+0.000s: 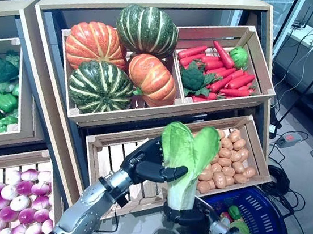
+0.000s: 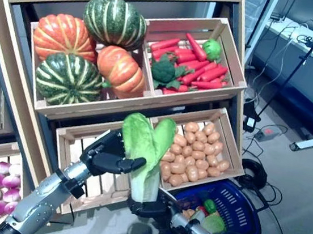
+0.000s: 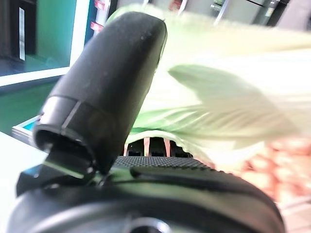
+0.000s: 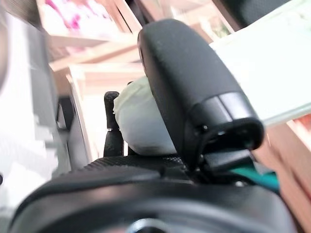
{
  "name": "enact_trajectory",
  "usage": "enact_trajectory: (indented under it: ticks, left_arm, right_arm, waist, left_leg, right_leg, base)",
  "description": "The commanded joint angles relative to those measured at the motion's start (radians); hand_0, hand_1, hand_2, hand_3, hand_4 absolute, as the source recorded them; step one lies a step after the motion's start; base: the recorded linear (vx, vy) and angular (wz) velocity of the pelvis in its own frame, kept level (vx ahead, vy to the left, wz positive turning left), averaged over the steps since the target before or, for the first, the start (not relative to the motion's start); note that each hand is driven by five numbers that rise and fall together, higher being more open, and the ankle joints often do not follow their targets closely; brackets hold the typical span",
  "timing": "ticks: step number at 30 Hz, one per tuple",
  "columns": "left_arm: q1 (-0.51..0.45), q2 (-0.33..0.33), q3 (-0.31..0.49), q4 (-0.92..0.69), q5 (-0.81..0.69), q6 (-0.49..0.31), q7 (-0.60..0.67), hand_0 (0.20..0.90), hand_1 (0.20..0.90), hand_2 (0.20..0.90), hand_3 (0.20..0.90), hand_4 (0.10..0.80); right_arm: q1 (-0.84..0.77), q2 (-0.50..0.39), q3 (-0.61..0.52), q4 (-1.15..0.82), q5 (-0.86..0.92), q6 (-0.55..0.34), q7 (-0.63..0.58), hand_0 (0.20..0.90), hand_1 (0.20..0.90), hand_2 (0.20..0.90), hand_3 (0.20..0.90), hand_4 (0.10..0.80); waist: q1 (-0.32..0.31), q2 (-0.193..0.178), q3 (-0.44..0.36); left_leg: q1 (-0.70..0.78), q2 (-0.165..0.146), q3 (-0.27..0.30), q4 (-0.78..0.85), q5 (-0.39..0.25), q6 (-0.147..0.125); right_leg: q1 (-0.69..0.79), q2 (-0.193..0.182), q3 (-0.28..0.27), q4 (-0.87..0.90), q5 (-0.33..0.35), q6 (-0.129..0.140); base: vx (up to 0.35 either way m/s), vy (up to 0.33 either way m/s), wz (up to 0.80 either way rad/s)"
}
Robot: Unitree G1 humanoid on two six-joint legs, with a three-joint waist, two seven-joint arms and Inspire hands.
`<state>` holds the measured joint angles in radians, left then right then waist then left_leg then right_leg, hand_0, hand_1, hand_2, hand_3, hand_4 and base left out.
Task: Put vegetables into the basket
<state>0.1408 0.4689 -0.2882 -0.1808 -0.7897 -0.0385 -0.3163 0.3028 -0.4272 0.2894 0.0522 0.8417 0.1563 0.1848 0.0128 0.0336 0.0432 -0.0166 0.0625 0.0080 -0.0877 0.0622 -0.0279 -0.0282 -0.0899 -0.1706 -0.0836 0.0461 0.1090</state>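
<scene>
Before the produce shelves, in the left eye view, a pale green cabbage point(image 1: 186, 160) stands upright in mid-air between both arms. The left robot hand point(image 1: 149, 163) curls round its leaves from about 9 o'clock, and the right robot hand point(image 1: 192, 217) curls round its white stem from below. The blue basket point(image 1: 272, 218), at 4 o'clock from the cabbage, already holds some green and red vegetables; the cabbage is not yet in it, so carrying it over and letting go remain.

From the right eye view, the potato crate point(image 2: 198, 150) sits just behind the leaves, with pumpkins point(image 2: 85, 45) and carrots point(image 2: 194, 62) on the shelf above at 12 o'clock. Nothing seems to block the way to the basket.

Along the left wrist view, the thumb presses against the leaves.

Along the right wrist view, thumb and fingers pinch the white stem end.
</scene>
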Motion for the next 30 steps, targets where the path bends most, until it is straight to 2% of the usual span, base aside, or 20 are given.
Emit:
enact_trajectory:
  ticks: [1,7,12,16,19,22,25,28,30]
  left_arm:
    - [-0.098,0.033,0.177,-0.032,-0.018,-0.169,0.057,0.9,0.9,0.9,0.9,0.8]
    - [-0.194,0.018,0.144,0.005,0.007,-0.197,0.122,0.9,0.9,0.9,0.9,0.8]
    - [-0.238,0.004,0.11,0.015,0.021,-0.222,0.113,0.9,0.9,0.9,0.9,0.8]
    - [-0.301,0.002,0.083,0.031,0.024,-0.267,0.122,0.9,0.9,0.9,0.9,0.8]
    - [-0.357,-0.005,0.061,0.051,0.027,-0.29,0.147,0.9,0.9,0.9,0.9,0.8]
    - [-0.391,-0.034,0.041,0.054,-0.055,-0.31,0.127,0.9,0.9,0.9,0.9,0.8]
    - [-0.417,-0.061,0.006,0.058,-0.064,-0.336,0.137,0.9,0.9,0.9,0.9,0.8]
    - [-0.447,-0.087,-0.013,0.069,-0.107,-0.367,0.106,0.9,0.9,0.9,0.9,0.8]
    - [-0.477,-0.112,-0.025,0.068,-0.109,-0.398,0.054,0.9,0.9,0.9,0.9,0.8]
  right_arm:
    - [-0.157,0.024,-0.248,-0.009,0.148,-0.314,-0.171,0.3,0.3,0.3,0.3,0.4]
    - [-0.268,0.072,-0.328,0.081,0.277,-0.524,-0.274,0.3,0.3,0.3,0.3,0.4]
    - [-0.331,0.098,-0.382,0.131,0.325,-0.68,-0.385,0.3,0.3,0.3,0.3,0.4]
    - [-0.396,0.106,-0.44,0.217,0.471,-0.789,-0.382,0.3,0.3,0.3,0.3,0.4]
    - [-0.452,0.114,-0.467,0.271,0.567,-0.82,-0.387,0.3,0.3,0.3,0.3,0.4]
    - [-0.5,0.12,-0.462,0.336,0.614,-0.824,-0.386,0.3,0.3,0.3,0.3,0.4]
    - [-0.572,0.112,-0.429,0.4,0.57,-0.858,-0.449,0.3,0.3,0.3,0.3,0.4]
    - [-0.653,0.101,-0.399,0.464,0.571,-0.834,-0.475,0.3,0.3,0.3,0.3,0.4]
    - [-0.733,0.077,-0.387,0.575,0.632,-0.781,-0.435,0.3,0.3,0.3,0.3,0.4]
  waist:
    - [-0.016,-0.04,0.096]
    - [-0.027,-0.027,0.238]
    - [-0.03,-0.014,0.333]
    - [-0.026,-0.011,0.396]
    - [-0.022,-0.008,0.443]
    - [-0.014,0.002,0.477]
    - [-0.004,0.011,0.477]
    - [0.007,0.015,0.477]
    - [0.019,0.021,0.477]
  left_leg:
    - [-0.059,-0.031,0.014,0.0,-0.014,0.014]
    - [-0.153,-0.033,0.024,0.028,0.017,0.012]
    - [-0.257,-0.032,0.033,0.099,0.028,0.003]
    - [-0.35,-0.034,0.026,0.17,0.027,-0.014]
    - [-0.426,-0.039,0.014,0.222,0.028,-0.026]
    - [-0.48,-0.047,0.009,0.242,0.033,-0.028]
    - [-0.548,-0.06,0.007,0.261,0.034,-0.025]
    - [-0.603,-0.075,-0.002,0.277,0.038,-0.024]
    - [-0.641,-0.082,-0.003,0.298,0.029,-0.022]
  right_leg:
    - [-0.047,-0.011,0.024,0.046,0.013,-0.017]
    - [-0.145,0.006,0.026,0.115,0.005,-0.033]
    - [-0.233,0.024,0.016,0.185,-0.006,-0.051]
    - [-0.29,0.033,0.004,0.22,-0.013,-0.062]
    - [-0.341,0.029,-0.005,0.248,-0.012,-0.063]
    - [-0.382,0.021,-0.013,0.258,-0.007,-0.065]
    - [-0.451,0.017,-0.023,0.27,0.003,-0.069]
    - [-0.507,0.011,-0.022,0.286,0.008,-0.071]
    - [-0.558,0.001,-0.023,0.312,0.002,-0.071]
  base:
    - [-0.301,-0.022,-0.05]
    - [-0.208,-0.025,-0.01]
    - [-0.177,0.002,-0.06]
    - [-0.195,-0.026,-0.01]
    - [-0.191,-0.031,0.02]
    - [-0.148,-0.023,-0.01]
    - [-0.118,-0.035,-0.02]
    - [-0.078,-0.016,0.03]
    - [-0.052,-0.01,0.13]
